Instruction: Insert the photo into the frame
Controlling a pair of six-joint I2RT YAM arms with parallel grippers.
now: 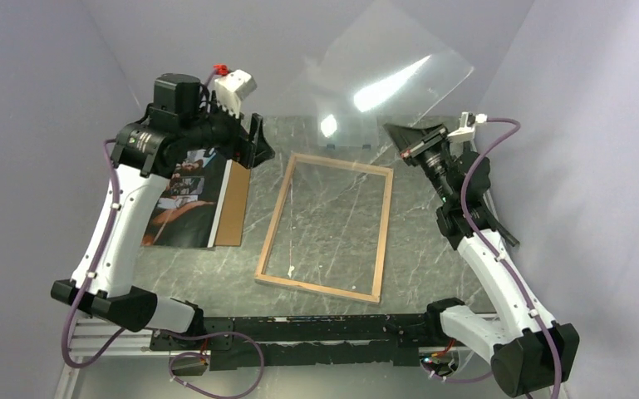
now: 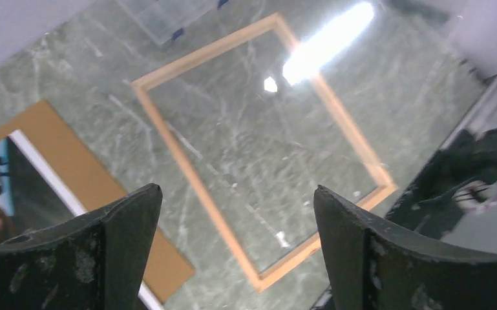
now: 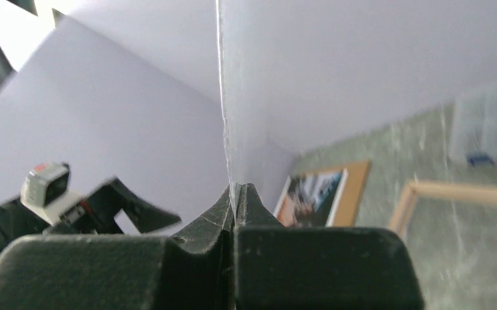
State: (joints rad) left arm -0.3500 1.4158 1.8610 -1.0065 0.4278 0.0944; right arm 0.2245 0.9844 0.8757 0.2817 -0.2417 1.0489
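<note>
Pinching the clear pane (image 1: 399, 79) raised behind the frame (image 1: 276, 218), the right gripper (image 3: 234, 197) apparently left the opening free for the photo (image 1: 184, 208); the left gripper (image 2: 236, 206) hovered spread nearby.

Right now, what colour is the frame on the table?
The frame is light orange-tan wood, clearest in the left wrist view.

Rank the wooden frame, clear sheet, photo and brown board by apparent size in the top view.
1-2. clear sheet and frame: about alike; the sheet, held up by the right gripper, is nearer the camera, so unranked.
3. photo, partly covered.
4. brown board, only a strip showing.
</note>
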